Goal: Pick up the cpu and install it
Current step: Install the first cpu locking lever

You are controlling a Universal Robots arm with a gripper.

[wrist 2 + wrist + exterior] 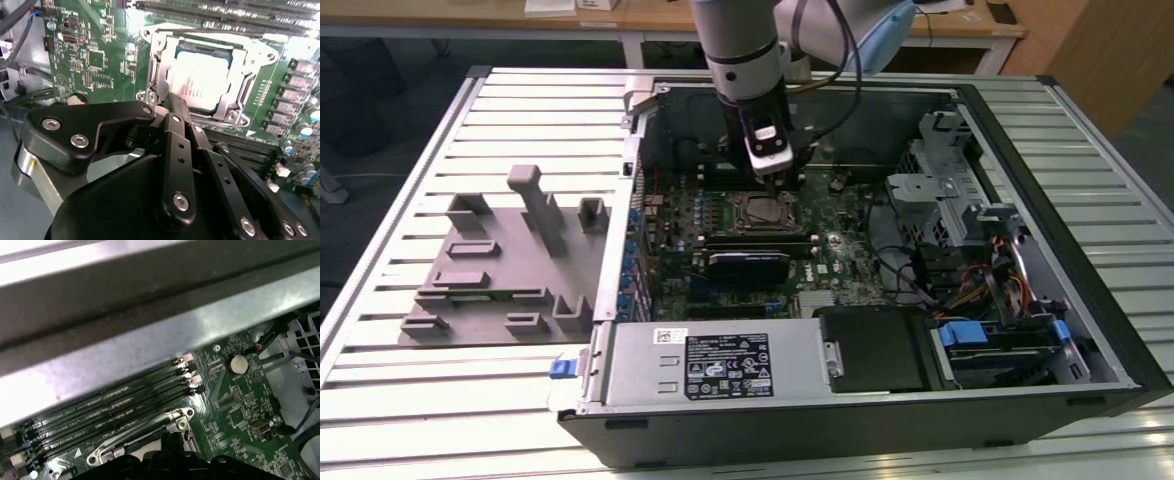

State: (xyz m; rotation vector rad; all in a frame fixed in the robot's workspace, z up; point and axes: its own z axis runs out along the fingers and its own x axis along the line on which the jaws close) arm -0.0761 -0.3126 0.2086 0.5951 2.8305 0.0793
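- Sitting inside the socket frame (207,75) on the motherboard (90,55), the cpu (202,80) is judged to be already placed; whether the frame is latched cannot be told.
- Nothing is seen held by the gripper (778,180), which is poised just beside the socket in the computer case (881,400); it is closed.

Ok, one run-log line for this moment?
cpu: seated in socket frame | gripper: above the socket, holding nothing visible | case: open
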